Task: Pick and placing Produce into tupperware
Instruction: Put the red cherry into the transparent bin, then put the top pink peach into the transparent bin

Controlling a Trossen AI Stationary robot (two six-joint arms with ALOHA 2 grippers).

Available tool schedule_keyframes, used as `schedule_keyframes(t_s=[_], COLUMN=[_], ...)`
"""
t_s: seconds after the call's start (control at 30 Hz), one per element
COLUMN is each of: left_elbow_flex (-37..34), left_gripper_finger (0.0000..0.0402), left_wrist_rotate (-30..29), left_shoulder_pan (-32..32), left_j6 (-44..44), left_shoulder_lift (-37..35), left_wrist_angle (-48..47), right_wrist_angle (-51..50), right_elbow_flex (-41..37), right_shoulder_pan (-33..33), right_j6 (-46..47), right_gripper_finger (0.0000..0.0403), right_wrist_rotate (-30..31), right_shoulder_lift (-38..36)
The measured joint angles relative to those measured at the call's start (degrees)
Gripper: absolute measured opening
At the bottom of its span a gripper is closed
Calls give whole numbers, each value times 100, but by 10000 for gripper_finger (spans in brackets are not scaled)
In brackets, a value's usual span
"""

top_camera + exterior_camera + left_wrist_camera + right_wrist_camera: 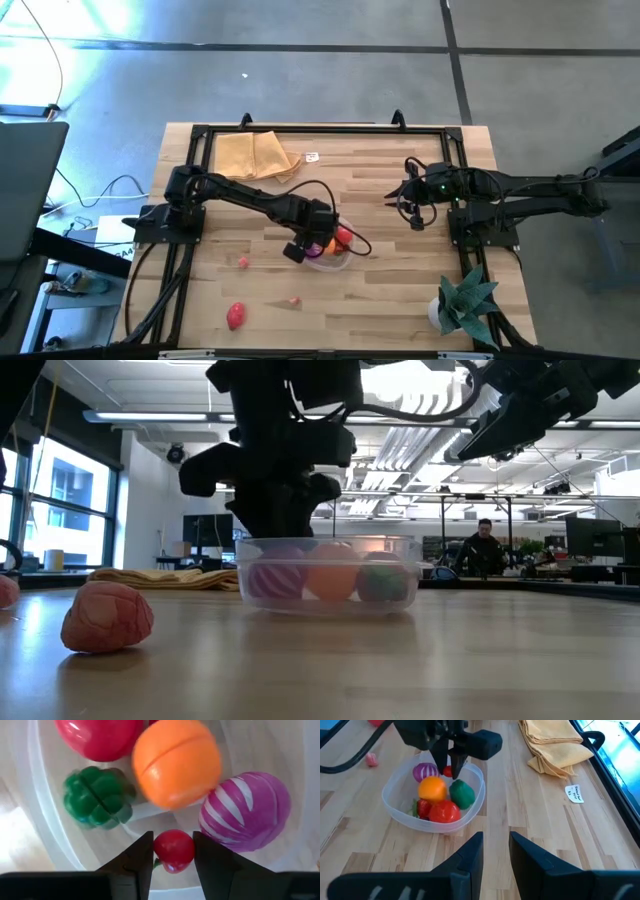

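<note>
tub (400,812) crowded, left pincer (449,770) inside

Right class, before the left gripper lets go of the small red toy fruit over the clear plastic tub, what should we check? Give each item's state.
1. Small red toy fruit between the left gripper fingers: ok.
2. Gripper inside the round clear plastic tub: ok.
3. Bare floor under the fruit: ok.
4. Orange ball, green pepper, striped magenta onion clear of the fingers: ok.
5. Right gripper away from the tub: ok.
6. Tub upright: ok.
</note>
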Motion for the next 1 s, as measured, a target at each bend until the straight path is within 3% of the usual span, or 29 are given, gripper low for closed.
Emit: schedule_keyframes(t_s=[0.47,0.7,1.0], left_elbow_flex=[0,69,817], left_gripper_finger=[174,164,142], left_wrist_rotate=[-193,-253,-667], left_shoulder_pan=[-11,-11,-137], left_j6=[95,94,-310], left_shoulder_lift=[-2,-183,-626], left_wrist_angle=[-55,-206,-1500], right_wrist_angle=[2,4,1], right_elbow_flex=[0,0,0], right_shoulder_pan=[2,2,1], right_j6=[0,0,0], right_gripper_finger=[83,83,83], right_wrist_rotate=[-2,0,-1], right_shoulder_lift=[-2,-2,-1])
